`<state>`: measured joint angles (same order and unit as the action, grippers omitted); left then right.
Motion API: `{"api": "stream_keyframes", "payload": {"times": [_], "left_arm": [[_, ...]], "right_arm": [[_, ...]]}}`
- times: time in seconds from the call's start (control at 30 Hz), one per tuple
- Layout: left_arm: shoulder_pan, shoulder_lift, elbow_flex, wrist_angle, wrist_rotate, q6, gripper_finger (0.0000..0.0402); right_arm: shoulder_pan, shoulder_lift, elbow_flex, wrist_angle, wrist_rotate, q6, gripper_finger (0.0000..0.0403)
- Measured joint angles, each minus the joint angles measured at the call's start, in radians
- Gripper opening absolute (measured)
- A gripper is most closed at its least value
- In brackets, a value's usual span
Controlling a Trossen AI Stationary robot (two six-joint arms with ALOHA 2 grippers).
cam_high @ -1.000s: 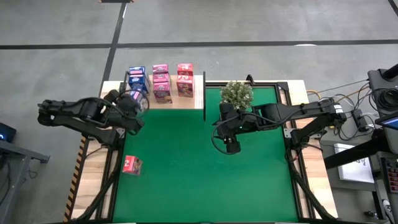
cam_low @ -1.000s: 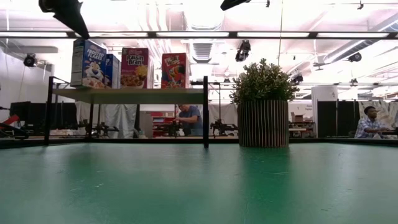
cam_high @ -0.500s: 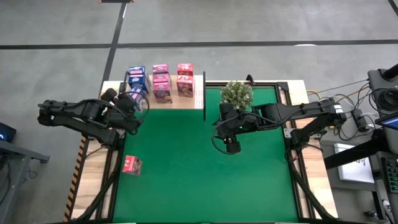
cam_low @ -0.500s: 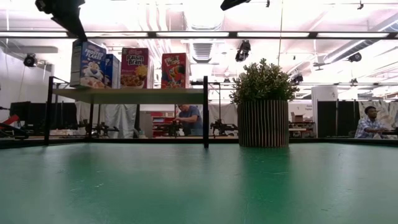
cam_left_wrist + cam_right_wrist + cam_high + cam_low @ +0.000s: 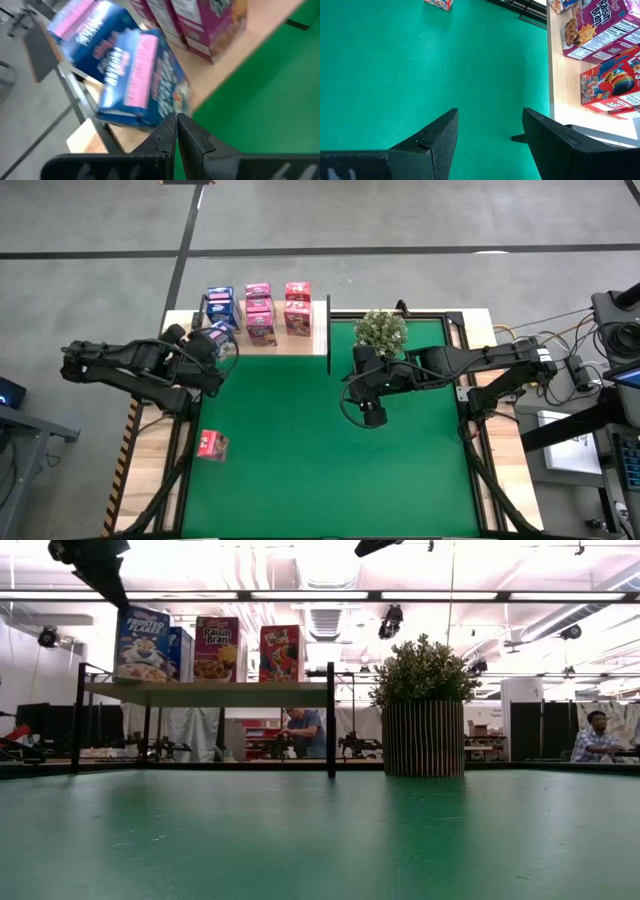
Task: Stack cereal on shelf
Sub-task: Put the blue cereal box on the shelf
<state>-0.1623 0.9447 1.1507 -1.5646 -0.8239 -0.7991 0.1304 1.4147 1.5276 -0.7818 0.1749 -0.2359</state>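
high: overhead, straight down | low: table level, across mat (image 5: 320, 840) | wrists: close, forward | shared: shelf (image 5: 318, 340), boxes (image 5: 215, 648)

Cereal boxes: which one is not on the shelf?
The red box lying alone at the table's left edge; all the others stand together on the shelf.

Two dark, jointed robot arms

The left arm (image 5: 130, 363) and right arm (image 5: 470, 363) are matte black, built of chunky segments; each wrist ends in two flat, angular black fingers (image 5: 437, 140), and black cables trail beside the right arm's base.

"Raisin Bran" on pink box (image 5: 217, 648)
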Motion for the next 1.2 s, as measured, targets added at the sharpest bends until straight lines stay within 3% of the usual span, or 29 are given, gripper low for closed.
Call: {"api": "stream_keyframes", "payload": {"times": [0.27, 0.8, 1.2], "left_arm": [[0.000, 0.003, -0.008, 0.007, 0.159, 0.011, 0.0000], [0.001, 0.003, -0.186, 0.054, -0.070, -0.094, 0.0000], [0.001, 0.003, -0.257, 0.074, -0.101, -0.135, 0.0000]], "right_arm": [[0.000, 0.000, 0.000, 0.000, 0.000, 0.000, 0.0210], [0.000, 0.000, 0.000, 0.000, 0.000, -0.002, 0.0210], [0.000, 0.000, 0.000, 0.001, 0.000, -0.003, 0.0210]]}}
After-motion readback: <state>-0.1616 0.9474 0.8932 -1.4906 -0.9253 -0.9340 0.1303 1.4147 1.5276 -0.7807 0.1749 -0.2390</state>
